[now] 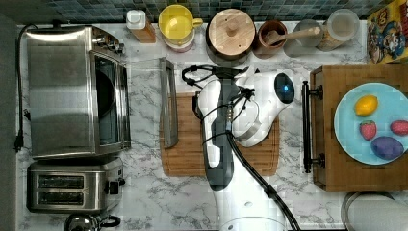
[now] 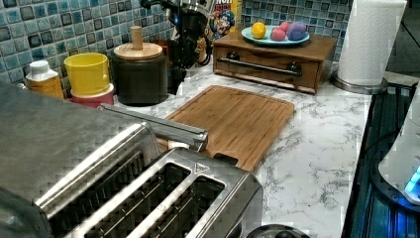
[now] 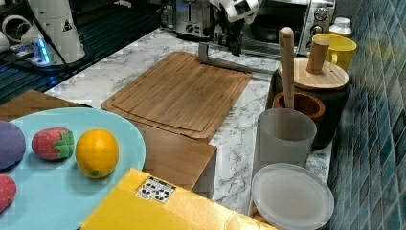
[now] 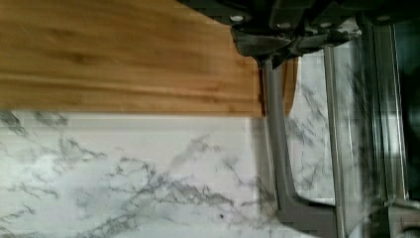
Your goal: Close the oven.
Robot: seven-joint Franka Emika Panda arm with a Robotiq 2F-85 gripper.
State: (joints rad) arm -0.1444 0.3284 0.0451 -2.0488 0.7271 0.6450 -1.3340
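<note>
While the oven stands at the top view's left end of the marble bench, its glass door lies swung down flat toward the cutting board, so the task is not yet done. By its size and steel shell I judge the body heavy and stiff, unlikely to shift under a push. The door is a rigid hinged pane, fragile glass in a metal frame, likely to drop shut on its own past upright, so I would lift it slowly rather than slap it.

Its bar handle runs along the door's free edge, just beside the jaws, with the door and the dark cavity beyond it. That smooth metal bar is probably slippery, so hooking under its middle, or pushing up from beneath it, seems the best hold.

The jaws sit beside the middle of the bar; I cannot tell whether they are spread or pressed together.
</note>
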